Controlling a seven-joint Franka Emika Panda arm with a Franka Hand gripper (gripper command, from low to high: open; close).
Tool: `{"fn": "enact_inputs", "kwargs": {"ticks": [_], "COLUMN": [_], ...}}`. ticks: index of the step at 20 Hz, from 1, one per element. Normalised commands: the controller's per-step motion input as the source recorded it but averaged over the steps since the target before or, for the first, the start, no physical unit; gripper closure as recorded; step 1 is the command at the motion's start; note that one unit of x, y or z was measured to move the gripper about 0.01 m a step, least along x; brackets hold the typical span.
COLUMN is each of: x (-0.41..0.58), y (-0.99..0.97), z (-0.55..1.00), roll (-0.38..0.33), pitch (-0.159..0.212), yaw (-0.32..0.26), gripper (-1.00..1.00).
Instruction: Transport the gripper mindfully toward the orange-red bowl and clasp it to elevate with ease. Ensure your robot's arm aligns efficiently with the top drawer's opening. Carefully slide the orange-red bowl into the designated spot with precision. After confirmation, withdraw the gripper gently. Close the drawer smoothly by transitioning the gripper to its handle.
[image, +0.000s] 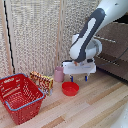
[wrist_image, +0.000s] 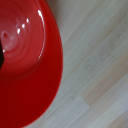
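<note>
— Where's the bowl sitting?

— The orange-red bowl (image: 70, 88) is on the pale wooden floor (image: 95, 105), right way up. In the wrist view the bowl (wrist_image: 27, 60) fills the left half of the picture, glossy inside with a few bright glints, and the bare planks (wrist_image: 95, 65) show past its rim.

— And the hand?

— The gripper (image: 78, 78) hangs just above the bowl, a little toward the exterior view's right of it. Its two dark blue fingertips (image: 71, 78) point straight down with a clear gap between them, so it's spread apart and carrying nothing. I can't see them touching the rim.

— What's holding it up?

— The robot's arm (image: 89, 35), white with a dark grey section, comes down at a slant from the upper corner on the exterior view's right.

— The drawer?

— Behind the arm, at the exterior view's right edge, there's the grey-brown cabinet. The top drawer (image: 114, 44) has its thin silver handle (image: 106, 39) running across the front. It's too blurred and half hidden by the arm for me to tell whether it's pulled out.

— Anything else around?

— A pale pink cup (image: 59, 74) stands just beside the bowl, on the exterior view's left. Next over lies a small orange striped thing (image: 42, 80) I can't make out. Then the big red mesh basket (image: 20, 97) with a blue rim, in the near corner. A woven cream screen (image: 40, 35) closes off the back.
</note>
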Motion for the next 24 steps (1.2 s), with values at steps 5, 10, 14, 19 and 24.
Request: {"fn": "enact_inputs", "kwargs": {"ticks": [5,10,14,19,24], "x": [-0.054,0.041,0.021,0.0,0.009], "y": [0.12,0.11,0.1,0.06,0.0], "z": [-0.33,-0.3,-0.17,-0.01,0.04], "roll": [-0.138,-0.067,-0.021,-0.009,0.0], "pitch": [-0.032,-0.038,-0.017,0.006,-0.001], "yaw": [0.034,0.052,0.045,0.018,0.006], "gripper": [-1.0,1.0,1.0,1.0,1.0]}}
